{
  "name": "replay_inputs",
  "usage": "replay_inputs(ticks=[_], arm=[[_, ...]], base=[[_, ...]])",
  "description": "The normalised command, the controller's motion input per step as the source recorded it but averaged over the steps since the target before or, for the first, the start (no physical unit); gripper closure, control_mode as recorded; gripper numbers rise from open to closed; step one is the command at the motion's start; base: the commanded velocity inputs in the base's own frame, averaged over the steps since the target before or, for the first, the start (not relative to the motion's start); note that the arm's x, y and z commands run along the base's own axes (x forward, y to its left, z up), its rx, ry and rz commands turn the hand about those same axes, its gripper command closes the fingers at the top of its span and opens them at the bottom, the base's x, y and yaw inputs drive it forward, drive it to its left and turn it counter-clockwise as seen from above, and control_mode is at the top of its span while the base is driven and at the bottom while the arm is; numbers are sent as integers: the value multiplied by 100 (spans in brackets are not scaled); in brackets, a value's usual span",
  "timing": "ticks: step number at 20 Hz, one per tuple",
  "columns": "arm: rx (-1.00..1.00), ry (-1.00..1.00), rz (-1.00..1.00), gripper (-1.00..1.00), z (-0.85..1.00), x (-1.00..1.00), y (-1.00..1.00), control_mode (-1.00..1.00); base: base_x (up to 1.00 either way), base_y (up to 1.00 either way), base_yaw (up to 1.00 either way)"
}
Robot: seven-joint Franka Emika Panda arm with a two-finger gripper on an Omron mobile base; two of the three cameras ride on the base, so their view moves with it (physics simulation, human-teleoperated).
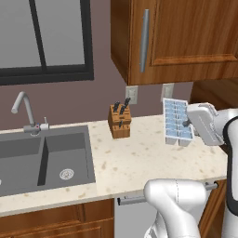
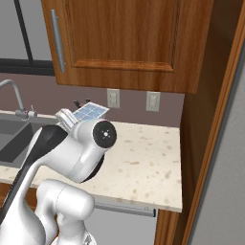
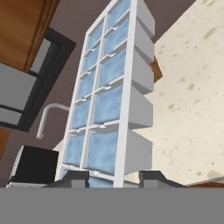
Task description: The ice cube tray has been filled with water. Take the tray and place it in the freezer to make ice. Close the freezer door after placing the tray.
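- The jaws are clamped on one long side of the ice cube tray, as the hand view shows: the two dark finger tips stand at either side of the tray's near edge, with the tray running away from them.
- The gripper holds the tray up off the counter; in the left base view the tray stands nearly upright on its long axis, its cells facing the camera.
- The water shows as pale blue squares in two rows of cells (white walls between them).
- In the right base view the tray peeks out above the white arm, tilted, with its blue cells facing up and toward the camera.
- To the left of the tray in the left base view, a wooden knife block with dark handles stands on the counter near the wall, well apart from the tray.
- Two wall outlets sit on the brown wall behind the knife block and tray.
- Wooden upper cabinets with a grey bar handle hang above the counter.
- Farther left, a dark grey double sink is set into the counter, with a curved metal faucet behind it (below a dark-framed window).
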Motion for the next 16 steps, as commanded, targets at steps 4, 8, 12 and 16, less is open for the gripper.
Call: replay_inputs(ticks=[4,8,12,16], arm=[[2,7,-6,100,7,-3,0,-100],[0,1,-4,100,0,0,0,-100],[0,0,0,100,-1,0,0,-100],[0,0,0,100,0,0,0,-100]], base=[[0,0,0],[0,0,0],[0,0,0],[0,0,0]])
